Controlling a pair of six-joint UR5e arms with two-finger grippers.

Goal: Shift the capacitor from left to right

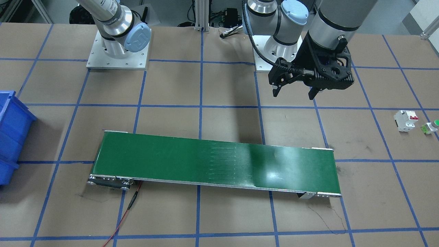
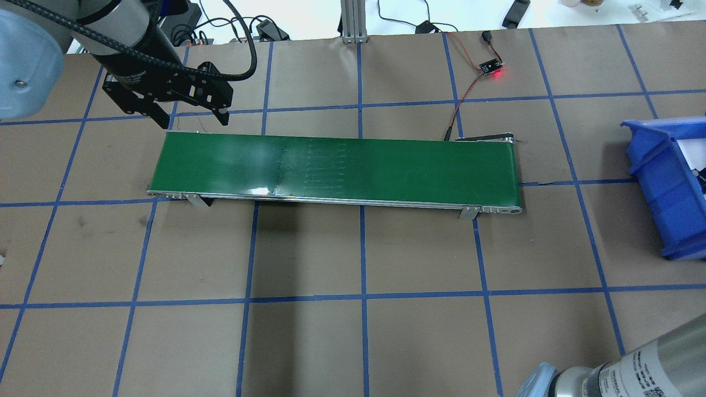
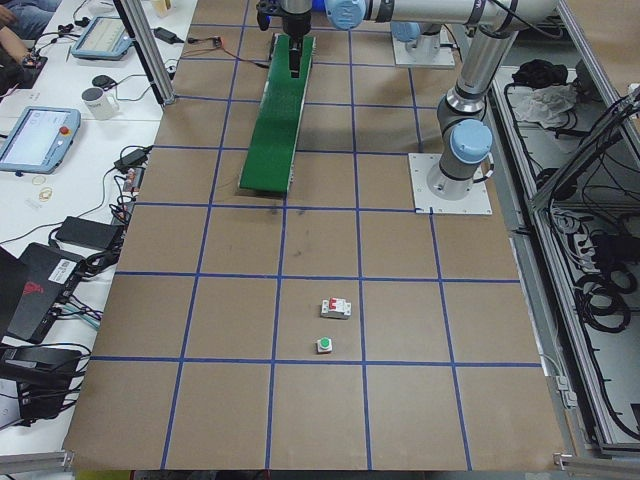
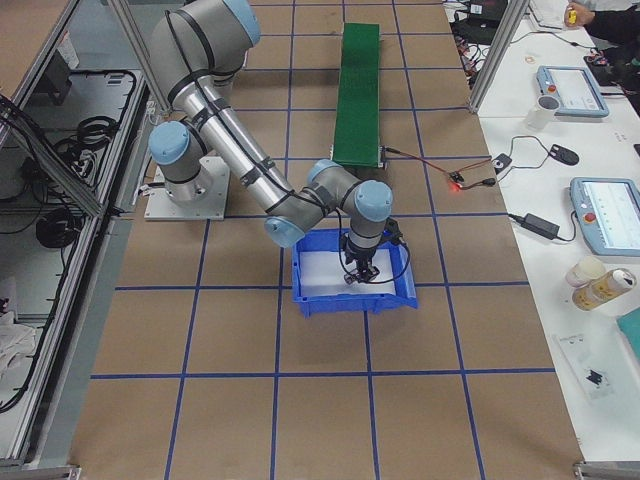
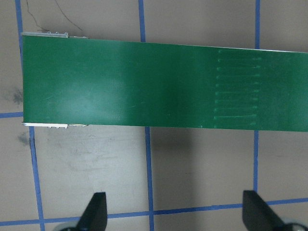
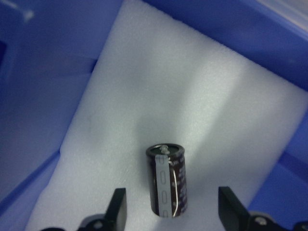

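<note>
The capacitor (image 6: 167, 180), a small dark cylinder with a grey stripe, lies on white foam (image 6: 192, 96) inside the blue bin (image 4: 400, 292). My right gripper (image 6: 171, 208) is open, low in the bin, one finger on each side of the capacitor with gaps to both. It also shows in the exterior right view (image 4: 362, 268). My left gripper (image 1: 295, 92) is open and empty. It hangs above the table by the left end of the green conveyor belt (image 1: 212, 161), which is bare. The left gripper also shows in the overhead view (image 2: 190, 117).
A white breaker with red switches (image 1: 405, 120) and a green-capped button (image 1: 431, 127) stand on the table at my far left. A small sensor board with a red light (image 2: 492, 69) and its wires lie behind the belt's right end.
</note>
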